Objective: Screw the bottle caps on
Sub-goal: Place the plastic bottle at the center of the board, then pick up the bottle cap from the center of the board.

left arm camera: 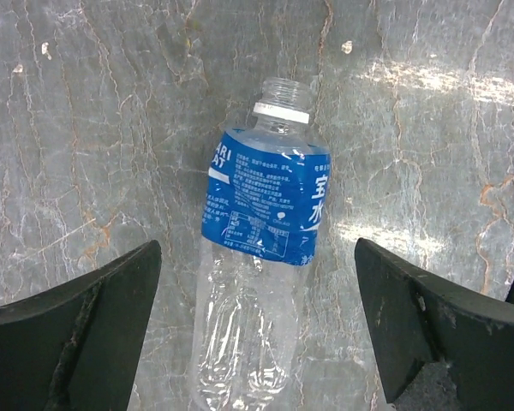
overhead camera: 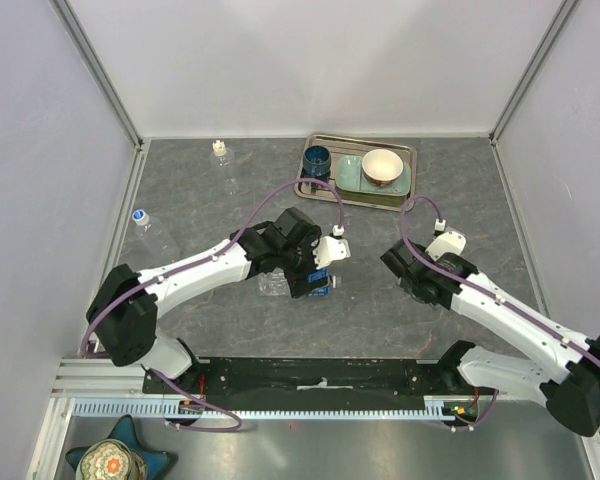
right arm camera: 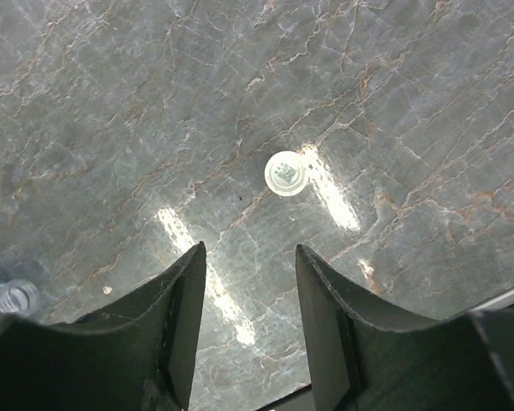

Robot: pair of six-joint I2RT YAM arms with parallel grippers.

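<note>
Bottle first, I reckon. The labelled bottle (left arm camera: 265, 257) lies flat on the desk (left arm camera: 86, 128), its bare open neck pointing to the top of the left wrist view. The left pincer (left arm camera: 257, 253) hangs over it with its fingers spread wide, one on each side of the body at about the lower edge of the blue label, touching nothing. I'd close on the labelled part, where the plastic looks stiffer than the ribbed clear end. Squeeze gently so it doesn't buckle, then stand it up with the neck free.

The cap (right arm camera: 286, 172) sits alone on the desk just above the middle of the right wrist view. It's ahead of the right pincer (right arm camera: 247, 253) and a bit towards the frame's right. That one is empty, its fingers about half open. It probably needs to slide forward and over so the cap lands dead centre before coming down, since something that small will skate away if one finger hits first.

Pose-wise, in the top view the left arm (overhead camera: 190, 270) stretches from lower left to the middle, wrist tipped down over the bottle. The right arm (overhead camera: 510, 310) reaches in from lower right, wrist aimed down at the desk right of centre.
</note>
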